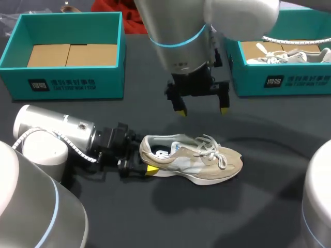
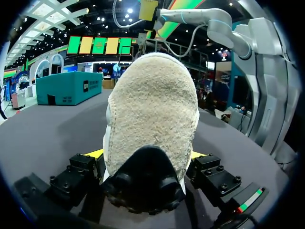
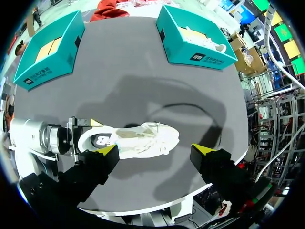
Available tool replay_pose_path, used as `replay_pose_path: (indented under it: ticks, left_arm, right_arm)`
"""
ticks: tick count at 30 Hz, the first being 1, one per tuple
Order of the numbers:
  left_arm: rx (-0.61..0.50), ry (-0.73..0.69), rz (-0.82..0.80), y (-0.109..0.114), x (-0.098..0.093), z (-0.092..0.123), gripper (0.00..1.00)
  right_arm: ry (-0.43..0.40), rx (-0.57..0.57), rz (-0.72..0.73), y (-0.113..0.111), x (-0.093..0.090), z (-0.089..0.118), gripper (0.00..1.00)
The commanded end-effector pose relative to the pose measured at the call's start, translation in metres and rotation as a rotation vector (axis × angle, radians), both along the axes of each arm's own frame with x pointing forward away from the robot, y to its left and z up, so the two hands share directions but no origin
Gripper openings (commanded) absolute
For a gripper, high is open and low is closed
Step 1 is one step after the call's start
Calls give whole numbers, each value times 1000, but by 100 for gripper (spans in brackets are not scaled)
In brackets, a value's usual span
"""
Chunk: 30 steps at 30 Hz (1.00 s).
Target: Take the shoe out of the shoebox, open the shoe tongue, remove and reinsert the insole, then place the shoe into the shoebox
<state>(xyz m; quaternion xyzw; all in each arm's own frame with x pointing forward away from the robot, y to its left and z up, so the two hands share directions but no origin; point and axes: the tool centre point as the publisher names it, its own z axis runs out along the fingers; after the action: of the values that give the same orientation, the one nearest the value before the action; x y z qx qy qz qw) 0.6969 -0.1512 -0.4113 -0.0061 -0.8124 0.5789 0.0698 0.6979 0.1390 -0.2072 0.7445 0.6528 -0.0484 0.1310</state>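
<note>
Dark grey tabletop (image 1: 269,206) carries a beige sneaker (image 1: 194,160) resting on its sole, its heel clamped between the fingers of the left gripper (image 1: 147,160). Above the laces, the right gripper (image 1: 202,110) hangs spread wide, grasping nothing, with the empty teal shoebox (image 1: 72,80) well off to its side.

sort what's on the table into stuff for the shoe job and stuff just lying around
For the job:
shoe, lying on the table
left tool, shut on its heel
right tool, open above it
empty shoebox, probably its box

Just lying about:
second shoebox
other shoe, inside that box
red cloth, at the far edge
</note>
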Motion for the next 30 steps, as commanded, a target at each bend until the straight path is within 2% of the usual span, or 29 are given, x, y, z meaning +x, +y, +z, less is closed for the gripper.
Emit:
replay_pose_path:
  ticks: [1, 9, 13, 24, 30]
  left_arm:
    - [2, 0, 1, -2, -1, -4, 0]
    - [2, 0, 1, -2, -1, -4, 0]
    - [2, 0, 1, -2, -1, -4, 0]
    - [2, 0, 1, -2, -1, -4, 0]
    - [2, 0, 1, -2, -1, -4, 0]
  right_arm:
    - [-49, -71, -130, 31, -16, -23, 100]
    - [-42, -93, -153, 54, -21, -50, 100]
    - [-65, -76, -66, 64, -26, -64, 100]
    - [-65, -89, -72, 66, -25, -65, 100]
    - [-24, -165, -134, 80, -21, -93, 100]
